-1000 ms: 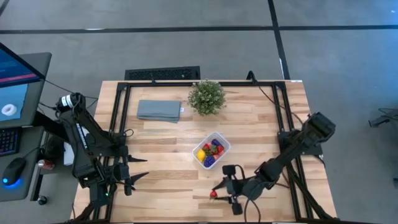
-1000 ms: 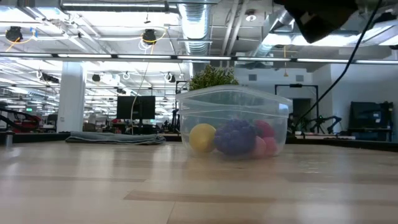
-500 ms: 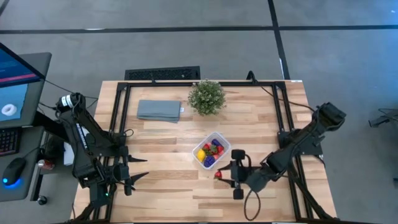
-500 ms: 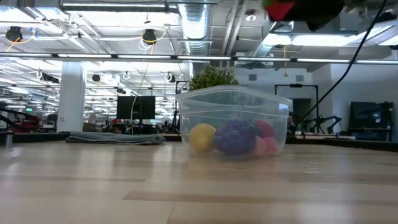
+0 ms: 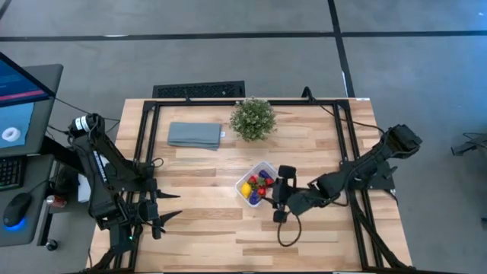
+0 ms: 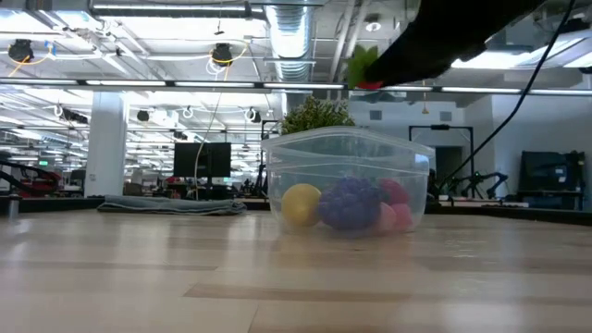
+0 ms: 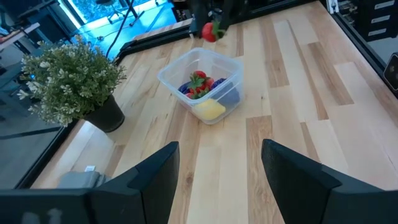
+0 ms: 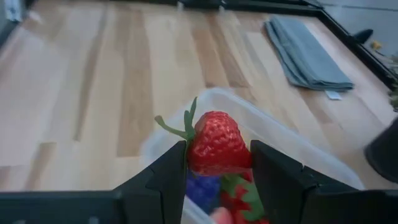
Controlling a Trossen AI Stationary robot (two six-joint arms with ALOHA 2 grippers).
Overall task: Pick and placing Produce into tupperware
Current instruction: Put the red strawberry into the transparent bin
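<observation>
The clear tupperware [image 5: 258, 183] stands mid-table and holds a yellow piece [image 6: 301, 204], a purple piece [image 6: 350, 203], pink-red pieces and strawberries. My right gripper [image 5: 265, 192] is over the box's right rim, shut on a red strawberry [image 8: 214, 144] with a green leafy cap, also seen in the left wrist view [image 7: 211, 32] and the low view [image 6: 363, 69]. My left gripper [image 5: 171, 205] is open and empty near the table's left front. My right gripper pinches the strawberry's two sides [image 8: 194, 152] between its two fingers [image 8: 169, 171]. The fingers come nearly level from the table's right side. The strawberry is lifted clear above the tupperware, its green cap [image 8: 185, 124] pointing away from the gripper.
A bushy green potted plant [image 5: 253, 118] stands at the far middle of the table. A folded grey-blue cloth [image 5: 195, 135] lies to its left. A black frame [image 5: 144, 129] runs along the table's edges. Bare wood lies in front of the box.
My right gripper has carried the strawberry from the table's near edge toward the far side, up to the tupperware's right rim. The strawberry stays lifted in the shut fingers.
</observation>
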